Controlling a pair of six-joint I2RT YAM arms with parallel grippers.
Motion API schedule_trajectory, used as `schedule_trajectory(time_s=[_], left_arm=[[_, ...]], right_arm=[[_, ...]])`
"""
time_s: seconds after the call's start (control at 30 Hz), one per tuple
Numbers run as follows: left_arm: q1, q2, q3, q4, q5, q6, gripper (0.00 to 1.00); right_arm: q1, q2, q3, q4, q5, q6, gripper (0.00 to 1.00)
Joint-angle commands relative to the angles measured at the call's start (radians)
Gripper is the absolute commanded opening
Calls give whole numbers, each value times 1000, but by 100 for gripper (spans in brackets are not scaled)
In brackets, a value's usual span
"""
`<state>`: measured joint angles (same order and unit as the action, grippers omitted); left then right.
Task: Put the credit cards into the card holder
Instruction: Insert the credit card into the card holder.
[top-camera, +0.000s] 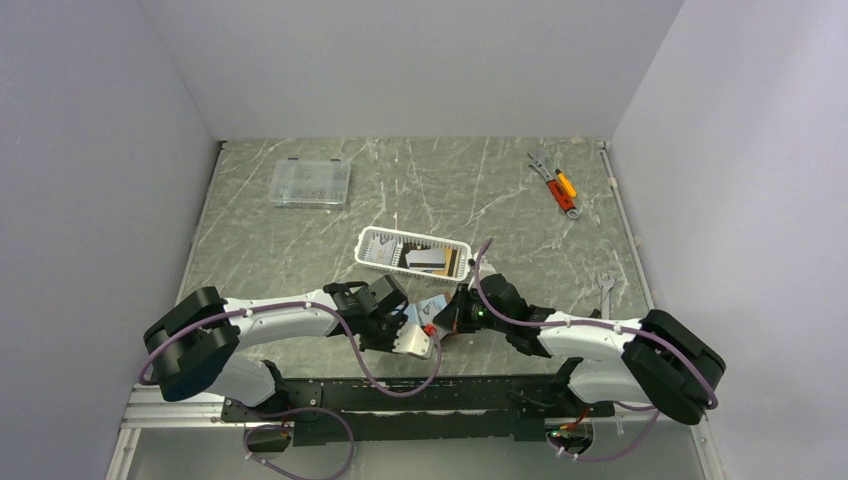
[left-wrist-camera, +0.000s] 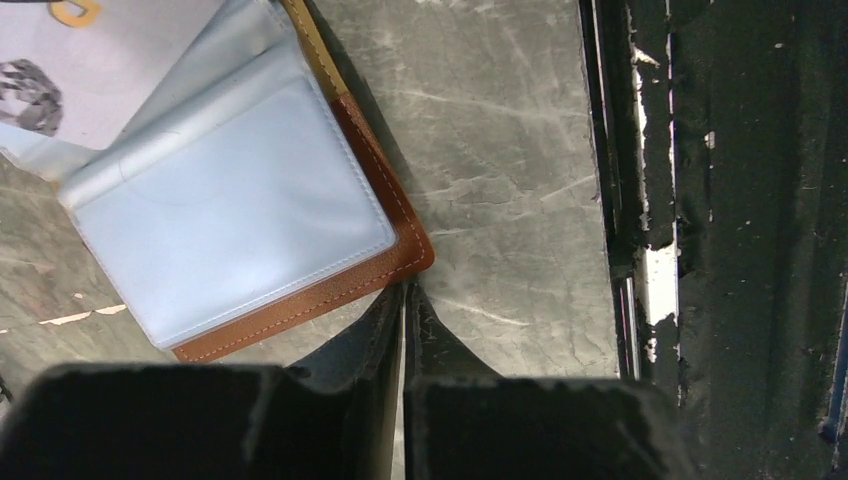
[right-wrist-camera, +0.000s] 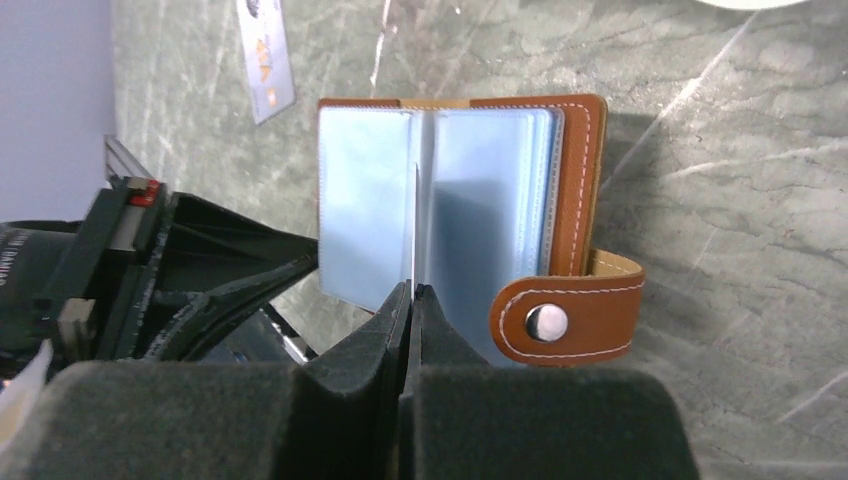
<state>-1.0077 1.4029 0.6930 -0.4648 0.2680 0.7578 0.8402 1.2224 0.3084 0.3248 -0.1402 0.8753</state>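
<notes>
Centrally, the card holder lay open near the front edge of the table, between both arms. The right gripper was clenched on 1 credit card. The left gripper was drawn nearly closed, tips touching the brown cover's corner. 1 credit card lay just beside the holder, and more cards sat in the white basket behind.

The card holder is open, its brown cover framing pale blue sleeves, with the snap tab at its lower right. Just below it, the right gripper pinches a credit card, seen edge-on. The left gripper reaches its lower left edge. A credit card lies beyond its upper left.
</notes>
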Motion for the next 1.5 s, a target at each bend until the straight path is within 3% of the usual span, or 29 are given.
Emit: schedule_trajectory(time_s=[0.0,0.33,1.0,1.47], left_arm=[[-8,-9,-3,-14,3,-32,9],[-11,17,21,-29,27,-62,0],[-22,6,27,-46,51,-81,0],[-25,31,36,-55,42,-87,0]], right_arm=[[-2,-53,-16,137,50,41,0],[48,89,16,241,108,59,0],[119,195,6,300,256,63,0],[137,254,-27,387,245,84,0]])
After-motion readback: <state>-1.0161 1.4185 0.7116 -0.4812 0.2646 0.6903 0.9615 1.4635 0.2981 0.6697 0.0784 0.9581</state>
